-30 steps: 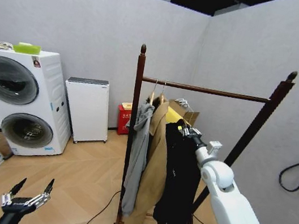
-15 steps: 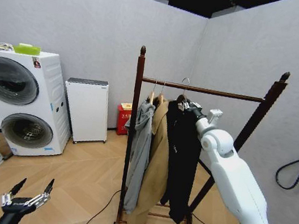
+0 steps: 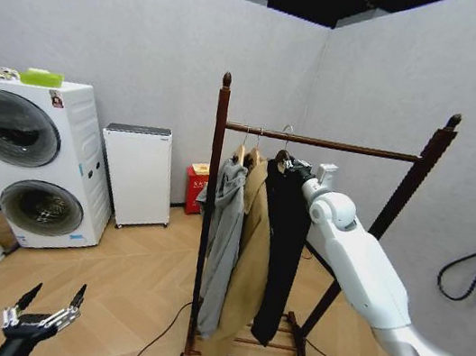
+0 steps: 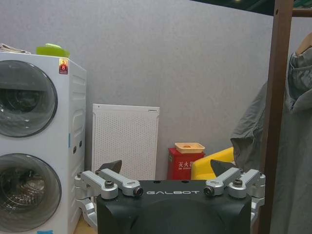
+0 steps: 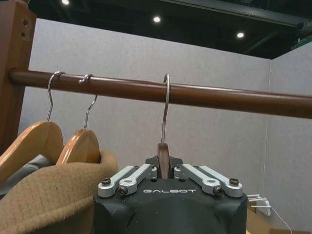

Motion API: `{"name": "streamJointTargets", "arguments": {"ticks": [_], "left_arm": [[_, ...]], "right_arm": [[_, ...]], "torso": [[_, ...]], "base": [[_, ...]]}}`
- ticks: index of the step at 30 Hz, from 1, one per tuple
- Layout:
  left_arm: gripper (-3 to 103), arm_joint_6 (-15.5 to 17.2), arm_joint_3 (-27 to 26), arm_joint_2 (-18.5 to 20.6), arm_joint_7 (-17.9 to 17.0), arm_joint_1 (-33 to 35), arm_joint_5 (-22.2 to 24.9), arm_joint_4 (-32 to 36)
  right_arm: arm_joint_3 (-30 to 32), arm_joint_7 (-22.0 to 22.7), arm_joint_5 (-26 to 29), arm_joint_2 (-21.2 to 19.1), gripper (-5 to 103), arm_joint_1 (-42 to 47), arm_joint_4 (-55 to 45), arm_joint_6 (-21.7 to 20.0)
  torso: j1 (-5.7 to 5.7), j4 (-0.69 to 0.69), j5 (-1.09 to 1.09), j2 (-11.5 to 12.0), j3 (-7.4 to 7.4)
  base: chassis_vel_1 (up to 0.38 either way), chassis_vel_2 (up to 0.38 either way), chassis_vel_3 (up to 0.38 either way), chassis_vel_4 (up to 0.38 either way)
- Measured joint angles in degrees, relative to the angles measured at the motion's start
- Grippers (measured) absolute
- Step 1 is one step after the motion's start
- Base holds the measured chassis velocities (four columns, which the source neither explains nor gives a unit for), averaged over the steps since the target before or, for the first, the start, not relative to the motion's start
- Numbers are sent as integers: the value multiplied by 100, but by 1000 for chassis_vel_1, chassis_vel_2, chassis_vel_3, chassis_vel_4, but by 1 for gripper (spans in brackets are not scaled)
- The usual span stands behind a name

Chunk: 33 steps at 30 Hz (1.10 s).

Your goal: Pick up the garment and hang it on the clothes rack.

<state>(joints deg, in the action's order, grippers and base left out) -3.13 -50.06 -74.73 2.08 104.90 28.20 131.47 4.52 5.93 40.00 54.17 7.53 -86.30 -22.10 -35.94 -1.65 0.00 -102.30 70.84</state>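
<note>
- Head view: the clothes rack (image 3: 321,143) stands on the wooden floor in the room's corner, two posts joined by one top bar.
- Three items hang from that bar, side by side near the left post: a grey hooded sweatshirt (image 3: 221,248), then a tan coat (image 3: 246,275), then the garment (image 3: 283,240), black and hanging straight down.
- The garment's hanger hook (image 3: 286,136) reaches up to the bar; whether it rests on it cannot be told from here.
- The right gripper (image 3: 296,167) is at the garment's shoulder, just under the bar, its white arm stretching back toward the lower right corner.
- The left gripper (image 3: 46,303) is low at the lower left, over bare floor, well apart from the rack, its fingers spread.
- A stacked washing machine (image 3: 27,156) and a white cabinet (image 3: 138,172) stand by the back wall.
- Left wrist view: the left gripper (image 4: 173,168) has its fingers wide apart, with nothing between them. Beyond it are the washing machine, the white cabinet, a rack post and the grey sweatshirt.
- Right wrist view: the right gripper (image 5: 164,168) is clamped on the neck of the garment's hanger, its fingers pressed in from both sides.
- The hanger's wire hook (image 5: 166,105) curls over the rack's bar (image 5: 195,94).
- Two wooden hangers hang on the bar nearby, one carrying the tan coat (image 5: 53,195).
</note>
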Motion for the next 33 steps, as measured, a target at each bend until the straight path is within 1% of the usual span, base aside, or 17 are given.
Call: {"name": "streamJointTargets", "arguments": {"ticks": [6, 8, 10, 11, 14, 15, 17, 18, 20, 21, 23, 26, 28, 29, 30, 31, 33], "left_arm": [[100, 0, 0, 0, 0, 0, 0, 0], [100, 0, 0, 0, 0, 0, 0, 0], [100, 0, 0, 0, 0, 0, 0, 0], [100, 0, 0, 0, 0, 0, 0, 0], [100, 0, 0, 0, 0, 0, 0, 0], [100, 0, 0, 0, 0, 0, 0, 0], [100, 0, 0, 0, 1, 0, 0, 0], [100, 0, 0, 0, 1, 0, 0, 0], [100, 0, 0, 0, 0, -1, 0, 0], [100, 0, 0, 0, 0, -1, 0, 0], [100, 0, 0, 0, -1, 0, 0, 0], [100, 0, 0, 0, 0, -1, 0, 0], [100, 0, 0, 0, -1, 0, 0, 0], [100, 0, 0, 0, 2, 0, 0, 0], [100, 0, 0, 0, 2, 0, 0, 0], [100, 0, 0, 0, 0, 0, 0, 0], [100, 0, 0, 0, 2, 0, 0, 0]], "right_arm": [[41, 14, 7, -23, 6, 171, -108, -9], [76, 38, 37, -32, 10, 215, -149, -12], [162, 61, 158, -53, 20, 300, -275, 4], [162, 61, 158, -53, 20, 300, -275, 4], [447, 155, 592, -132, 37, 524, -795, -7], [447, 155, 592, -132, 37, 524, -795, -7], [758, 306, 988, -250, 48, 1049, -1315, -53], [758, 306, 988, -250, 48, 1049, -1315, -53], [1087, 364, 969, -397, 58, 1833, -1695, 28], [1087, 364, 969, -397, 58, 1833, -1695, 28], [1667, 355, 419, -430, 69, 2909, -2071, 201], [1923, 356, 47, -341, 75, 3437, -2182, 279], [2337, 325, -628, -122, 85, 4304, -2280, 469], [2492, 282, -789, -30, 90, 4550, -2337, 521], [2492, 282, -789, -30, 90, 4550, -2337, 521], [2753, 235, -976, 119, 96, 4912, -2440, 569], [3127, 204, -1208, 362, 100, 5364, -2682, 636]], "torso": [[1, 0, 0, 0, -1], [1, 0, 0, -1, -1], [1, 0, 0, 0, -1], [1, 0, 0, 0, -1], [1, 2, -1, -1, -1], [1, 2, -1, -1, -1], [1, 2, -3, -1, -2], [1, 2, -3, -1, -2], [1, 0, 2, -1, -1], [1, 0, 2, -1, -1], [1, -4, 0, -2, -1], [2, -2, 0, -2, -2], [1, 0, 4, -1, 0], [1, 0, 2, -1, -1], [1, 0, 2, -1, -1], [1, -2, 2, -1, -1], [2, -1, 1, -2, -1]], "base": [[0, 0, 0, 0], [0, 0, 0, 0], [0, 0, 0, 0], [0, 0, 0, 0], [0, 0, 0, 0], [0, 0, 0, 0], [0, 0, 0, 0], [0, 0, 0, 0], [0, 0, 0, 0], [0, 0, 0, 0], [0, 0, 0, 0], [0, 0, 0, 0], [0, 0, 0, 0], [0, 0, 0, 0], [0, 0, 0, 0], [0, 0, 0, 0], [0, 0, 0, 0]]}}
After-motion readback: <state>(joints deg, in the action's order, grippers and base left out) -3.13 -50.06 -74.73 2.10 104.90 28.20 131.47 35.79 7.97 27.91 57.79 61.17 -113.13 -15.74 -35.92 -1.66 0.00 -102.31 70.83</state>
